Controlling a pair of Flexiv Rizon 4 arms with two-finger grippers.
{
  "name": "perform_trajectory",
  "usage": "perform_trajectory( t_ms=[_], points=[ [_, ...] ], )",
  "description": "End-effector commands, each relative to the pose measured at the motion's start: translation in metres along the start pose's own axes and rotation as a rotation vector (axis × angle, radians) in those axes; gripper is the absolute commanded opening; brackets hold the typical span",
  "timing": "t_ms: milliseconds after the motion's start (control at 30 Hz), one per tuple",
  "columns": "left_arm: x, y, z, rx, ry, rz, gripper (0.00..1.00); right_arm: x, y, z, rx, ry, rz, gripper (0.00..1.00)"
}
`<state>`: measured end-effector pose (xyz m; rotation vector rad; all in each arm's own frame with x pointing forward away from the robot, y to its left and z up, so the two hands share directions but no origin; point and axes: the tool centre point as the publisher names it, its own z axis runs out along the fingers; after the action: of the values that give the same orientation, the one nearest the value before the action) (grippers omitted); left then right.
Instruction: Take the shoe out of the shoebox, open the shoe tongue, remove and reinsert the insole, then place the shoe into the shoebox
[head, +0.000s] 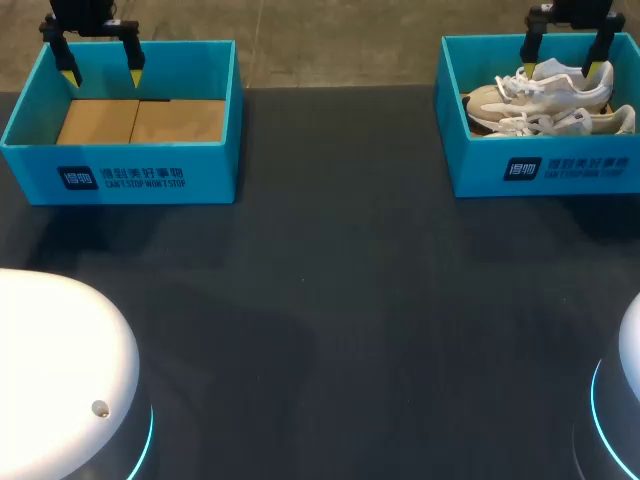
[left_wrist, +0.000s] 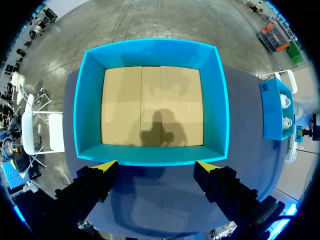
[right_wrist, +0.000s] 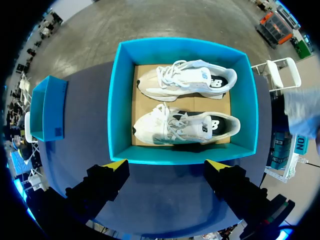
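Two white sneakers lie side by side in the blue shoebox (head: 480, 165) at the table's back right, the one nearer my gripper (right_wrist: 185, 127) beside the far one (right_wrist: 185, 80), both on their soles, on a cardboard floor. My right gripper (head: 562, 70) hangs open above this box's front part; in its wrist view the right gripper (right_wrist: 166, 165) has nothing between its yellow tips. A second blue shoebox (head: 120, 175) at the back left holds only its cardboard floor (left_wrist: 150, 105). My left gripper (head: 100, 68) hangs open above it, empty (left_wrist: 156, 166).
The dark table top (head: 330, 300) stretches between and in front of the two boxes. My arms' white bases sit at the front left (head: 60, 370) and front right (head: 625, 390) corners.
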<state>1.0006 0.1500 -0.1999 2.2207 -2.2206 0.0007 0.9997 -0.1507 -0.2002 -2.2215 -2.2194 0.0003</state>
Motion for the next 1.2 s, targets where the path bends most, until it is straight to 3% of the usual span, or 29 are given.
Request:
perform_trajectory(
  t_ms=[33, 533, 767, 967, 1200],
  points=[
    [0.0, 0.0, 0.0, 0.0, -0.001, 0.0, 1.0, 0.0, 0.0, 0.0, 0.0, 0.001, 0.0, 1.0],
    [0.0, 0.0, 0.0, 0.0, -0.001, 0.0, 1.0, -0.001, 0.004, 0.0, -0.013, -0.015, -0.001, 1.0],
    [0.0, 0.0, 0.0, 0.0, -0.001, 0.0, 1.0, -0.038, 0.021, 0.002, -0.029, -0.077, 0.036, 1.0],
    [0.0, 0.0, 0.0, 0.0, -0.001, 0.0, 1.0, -0.072, 0.026, 0.013, -0.019, -0.088, 0.05, 1.0],
    [0.0, 0.0, 0.0, 0.0, -0.001, 0.0, 1.0, -0.099, 0.026, 0.029, -0.022, -0.107, 0.02, 1.0]
  ],
)
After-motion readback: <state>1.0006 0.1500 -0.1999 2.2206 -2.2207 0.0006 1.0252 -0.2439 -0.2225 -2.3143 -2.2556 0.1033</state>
